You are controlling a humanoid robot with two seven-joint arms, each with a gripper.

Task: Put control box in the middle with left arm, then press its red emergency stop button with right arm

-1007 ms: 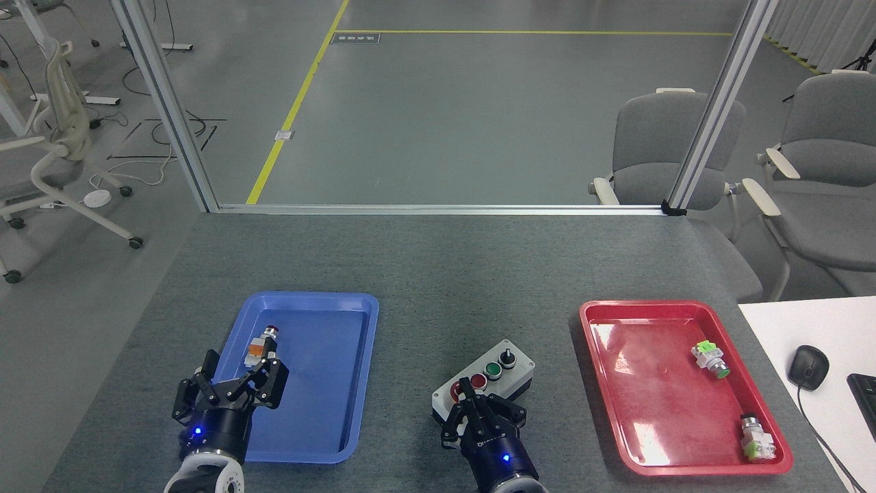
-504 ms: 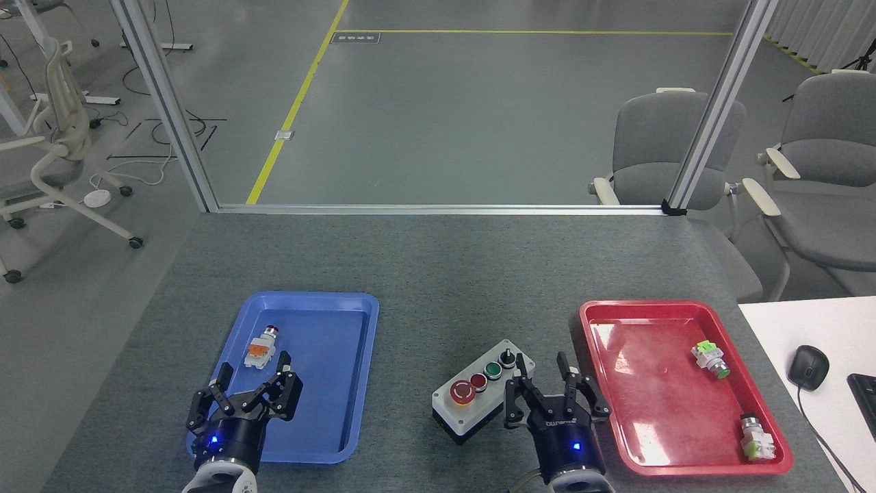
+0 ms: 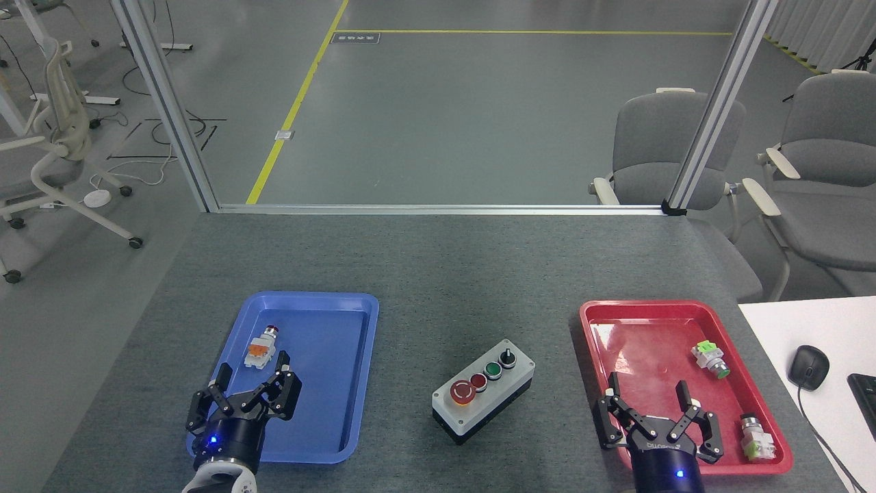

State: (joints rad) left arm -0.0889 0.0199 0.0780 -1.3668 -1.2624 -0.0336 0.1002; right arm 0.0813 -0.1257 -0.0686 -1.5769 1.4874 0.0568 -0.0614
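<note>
- The control box [image 3: 483, 390] sits on the dark grey worktop [image 3: 438, 274], roughly midway between the blue tray [image 3: 366, 383] to its left and the red tray [image 3: 595, 383] to its right, touching neither tray.
- A second ago the right end effector [image 3: 653, 418] was bunched directly over the box's big button; half a second ago it stood just right of the box; now it hovers well right of the box, over the near part of the red tray, with its fingers spread apart and holding nothing.
- The left end effector [image 3: 248, 396] hangs over the near left corner of the blue tray, well left of the box, fingers apart and empty; it has barely shifted.
- Judging from this withdrawal, the press seems to be done and both arms are clearing off; the task looks finished or very nearly so.
- The box is oblong, light grey on a black base, lying diagonally. Its row runs from the red emergency stop button [image 3: 462, 392] at the near-left end, past a smaller red button and a green button, to a black knob at the far-right end.
</note>
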